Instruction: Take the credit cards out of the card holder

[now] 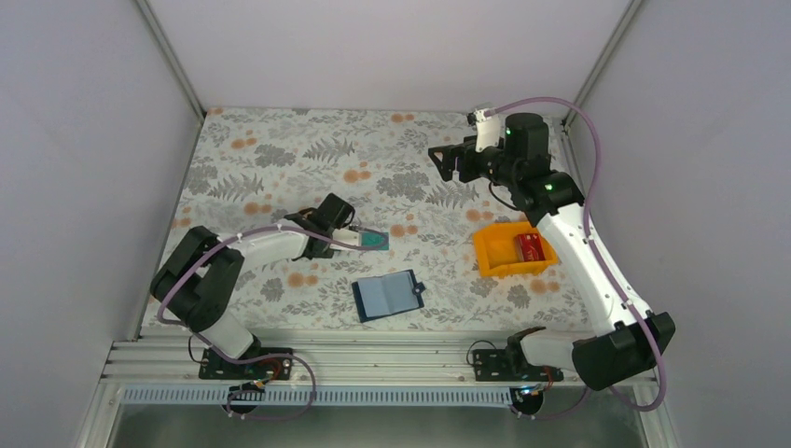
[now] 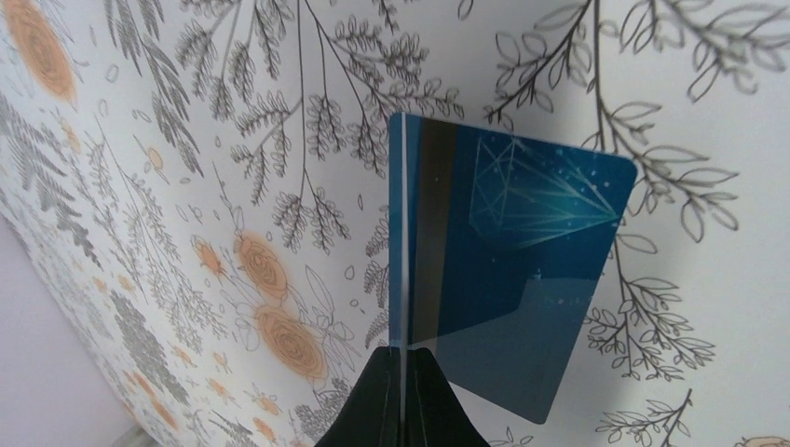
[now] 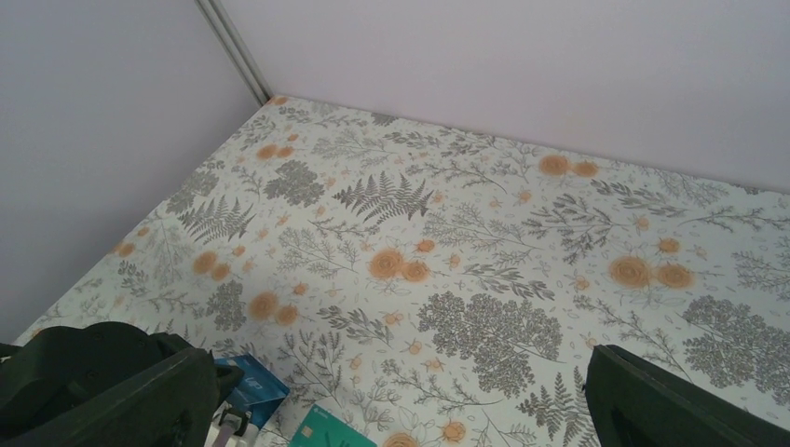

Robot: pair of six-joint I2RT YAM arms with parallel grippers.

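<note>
The left pincer (image 1: 355, 234) is clamped on a blue card (image 2: 522, 279), lifted above the counter (image 1: 280, 149), to the left of the card holder (image 1: 387, 295) and a little behind it. The holder lies open and flat near the front edge, between the two arms. The right pincer (image 1: 450, 161) stands wide apart with nothing in it, high over the far side, behind the orange bin (image 1: 490, 257).

The grip looks to me the weak point. The fingers pinch only a short piece of one edge and most of the card hangs free, so a quick swing could make it turn or slide out. In the left wrist view a thin edge shows beside the broad face. I cannot tell if this is a second card pressed against the first; if so, one could slip away alone. A card fallen flat on the counter would be hard to lift again. The bin is well apart from the card, beyond the holder, and the right arm is near it, but the left arm is well away from it.

Count: one card holder, one bin, two pincers. Cards for sure: three, the held one, a green one on the counter and one red card (image 1: 530, 247) in the bin. Whether the pockets hold more, I cannot see.
</note>
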